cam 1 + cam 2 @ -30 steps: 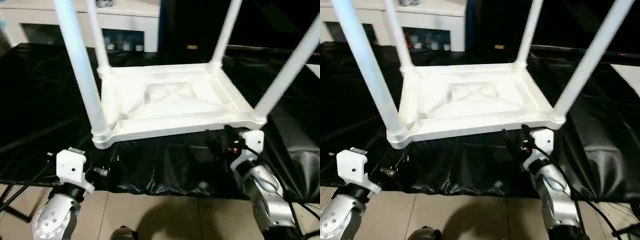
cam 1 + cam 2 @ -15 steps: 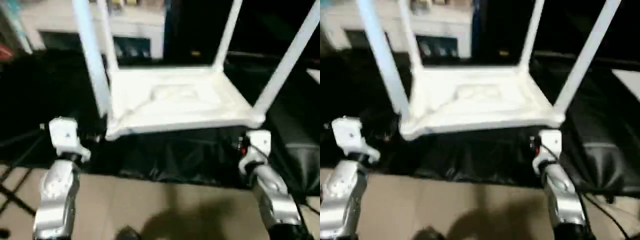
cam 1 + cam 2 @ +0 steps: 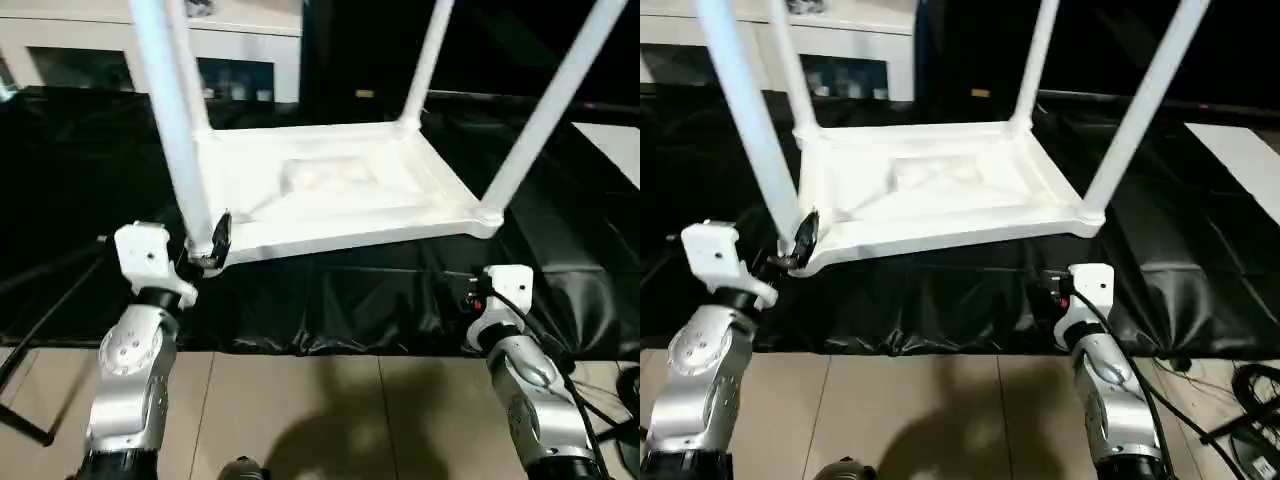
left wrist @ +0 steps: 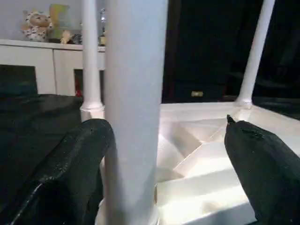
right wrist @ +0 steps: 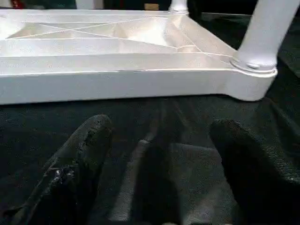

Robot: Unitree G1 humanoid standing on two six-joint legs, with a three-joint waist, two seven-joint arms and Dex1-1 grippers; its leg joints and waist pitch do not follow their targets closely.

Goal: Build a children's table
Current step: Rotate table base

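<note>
Left gripper (image 4: 154, 187), jaws spread, is straddling the near-left upright leg (image 3: 172, 120); right gripper (image 5: 159, 164) is hanging spread, farther from the table (image 3: 330, 190).

The upturned children's table (image 3: 330, 195) is lying on the black-draped tabletop (image 3: 80, 210), its four legs rising as posts, and the near-left leg (image 3: 175, 130) is standing between the spread fingers (image 4: 70, 173) of the left gripper (image 3: 208, 250), blocking any push straight ahead. The right gripper (image 5: 159, 164) is hovering open over wrinkled black cloth just short of the table's near edge (image 5: 117, 84), with the near-right leg (image 5: 265, 33) rising beside its path. Between the legs, the ribbed underside is lying open from above.
</note>
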